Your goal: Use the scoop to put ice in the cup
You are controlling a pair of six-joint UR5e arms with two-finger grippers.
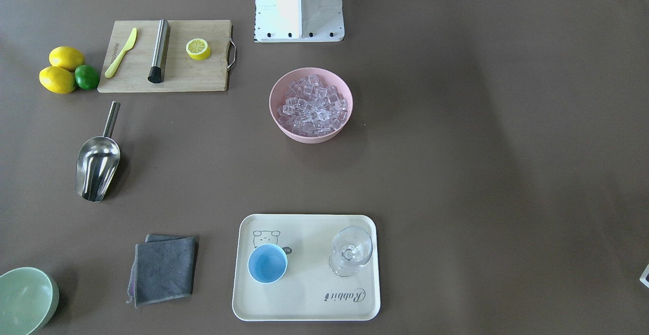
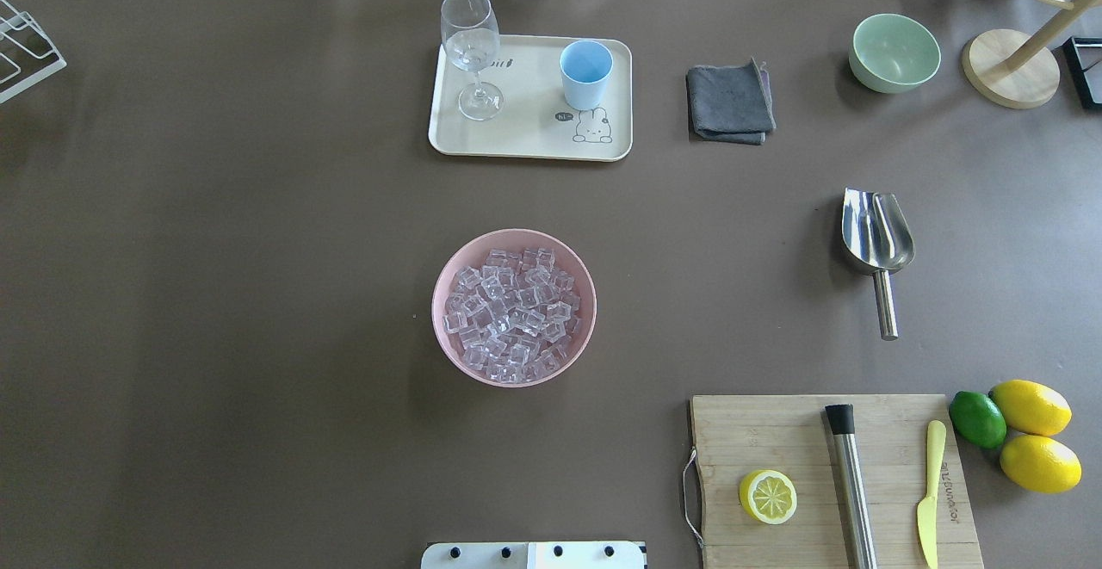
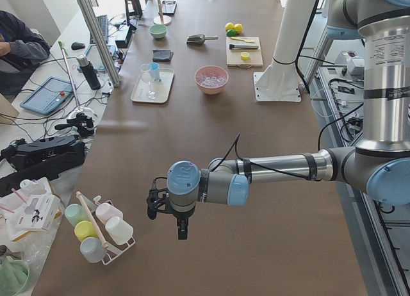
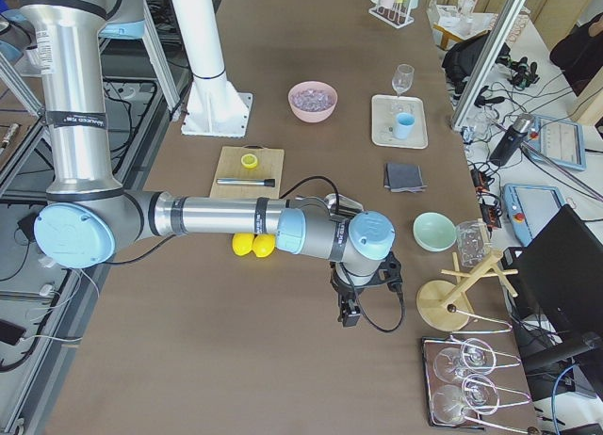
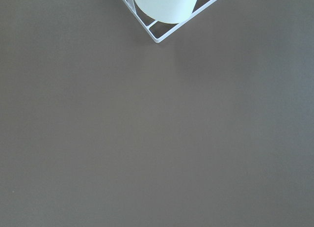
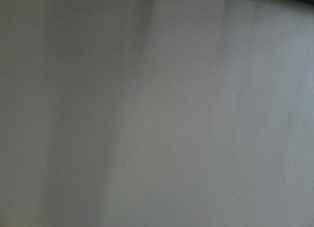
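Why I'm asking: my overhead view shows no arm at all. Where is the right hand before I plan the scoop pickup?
Observer: The right hand hangs over the table at the robot's right end, next to the wooden stand.
Operator: And the left one?
Observer: The left hand hangs over the table's opposite end, beside a wire rack of cups.
Operator: Open or shut?
Observer: Cannot tell. Only the side views show them, and neither wrist camera shows any fingers.
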